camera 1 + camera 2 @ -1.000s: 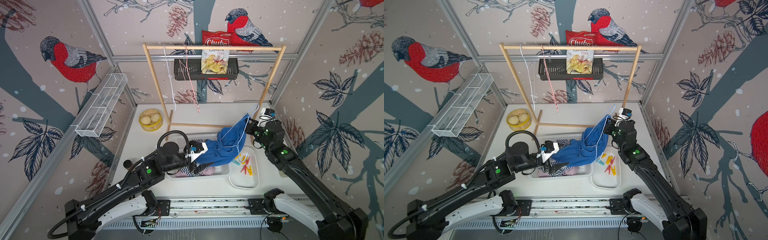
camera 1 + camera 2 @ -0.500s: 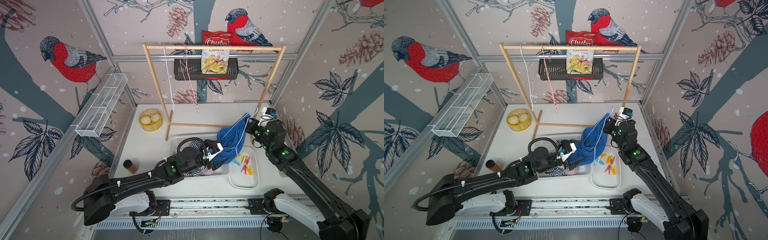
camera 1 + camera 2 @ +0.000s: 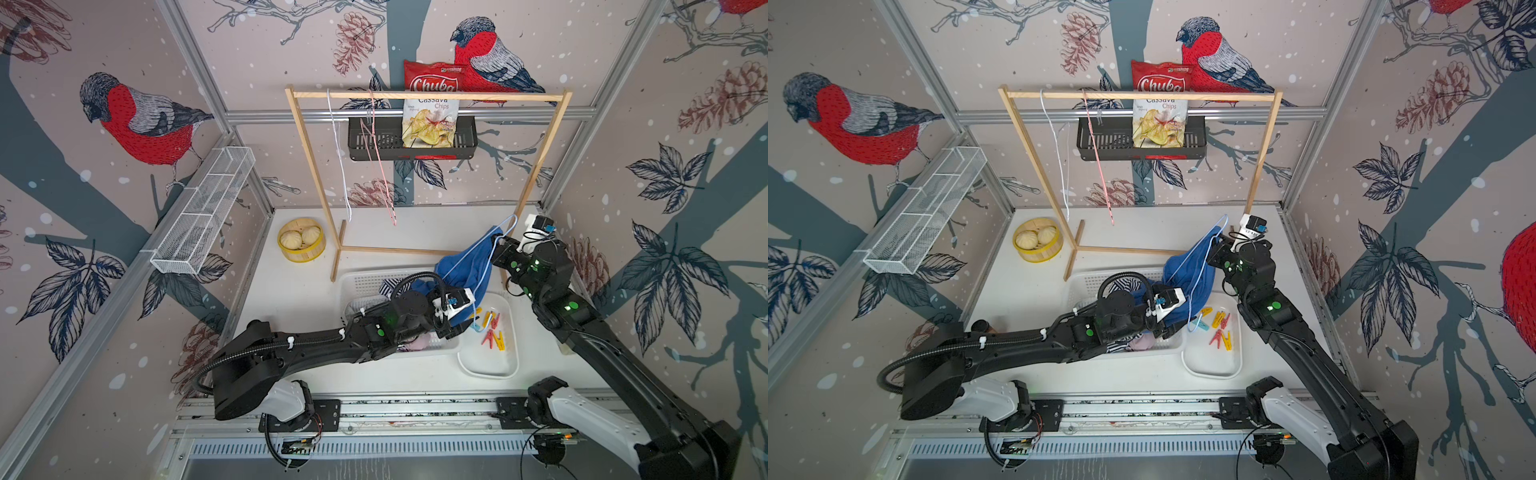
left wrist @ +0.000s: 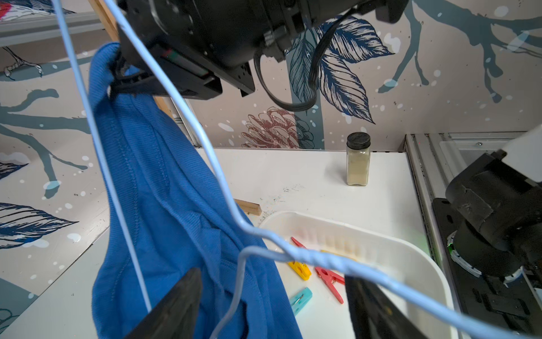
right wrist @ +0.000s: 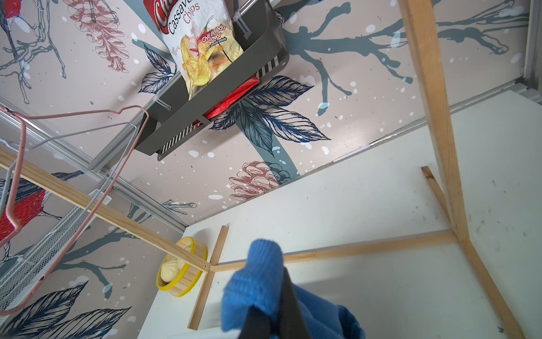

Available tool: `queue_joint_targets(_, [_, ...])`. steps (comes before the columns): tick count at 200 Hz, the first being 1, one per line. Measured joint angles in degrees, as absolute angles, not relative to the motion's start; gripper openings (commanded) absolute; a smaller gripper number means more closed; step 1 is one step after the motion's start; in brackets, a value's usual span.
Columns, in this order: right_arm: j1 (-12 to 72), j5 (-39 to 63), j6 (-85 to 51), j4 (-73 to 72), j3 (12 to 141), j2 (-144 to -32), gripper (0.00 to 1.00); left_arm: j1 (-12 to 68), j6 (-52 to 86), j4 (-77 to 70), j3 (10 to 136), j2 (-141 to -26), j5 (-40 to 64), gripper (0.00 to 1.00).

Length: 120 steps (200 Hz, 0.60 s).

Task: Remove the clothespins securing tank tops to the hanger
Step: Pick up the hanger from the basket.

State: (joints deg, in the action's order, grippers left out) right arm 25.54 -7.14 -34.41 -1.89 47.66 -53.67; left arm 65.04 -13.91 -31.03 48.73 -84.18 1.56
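The left arm had stretched further across the basket (image 3: 365, 282), carrying the left gripper (image 4: 272, 277) to the hook end of the hanger (image 4: 319, 259). Its jaws had narrowed but still stood apart, with the twisted wire neck crossing the gap between them and nothing gripped. The right gripper (image 5: 272, 308) had not shifted and stayed pinched on a bunched strap of the blue tank top (image 4: 164, 190), holding it aloft.

All six clothespins (image 4: 330, 278) appeared to lie in the white tray (image 3: 490, 361), so the unpegging looked finished. Only parting the top from the hanger seemed left.

The top was a limp ribbed knit with stitched hems, draped over thin pale-blue coated wire. The pegs were hard, glossy plastic in red, yellow and teal. The tray was smooth and round-cornered, with a fluted inner wall.
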Motion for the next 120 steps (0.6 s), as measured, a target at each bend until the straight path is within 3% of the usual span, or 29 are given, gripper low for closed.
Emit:
queue_joint_targets(23, [25.5,-7.1,-34.4,-1.9,47.7,-53.7,0.0,65.1,-13.7,-30.3,51.1,-86.8,-1.2,0.6])
queue_joint_targets(67, [25.5,-7.1,-34.4,-1.8,47.5,-52.9,0.0,65.1,-13.3,-28.7,52.1,-88.0,-4.6,0.0])
queue_joint_targets(120, [25.5,-6.9,-34.5,-1.7,47.1,-51.7,0.0,65.0,-13.4,-18.1,60.0,-86.3,-5.9,0.0])
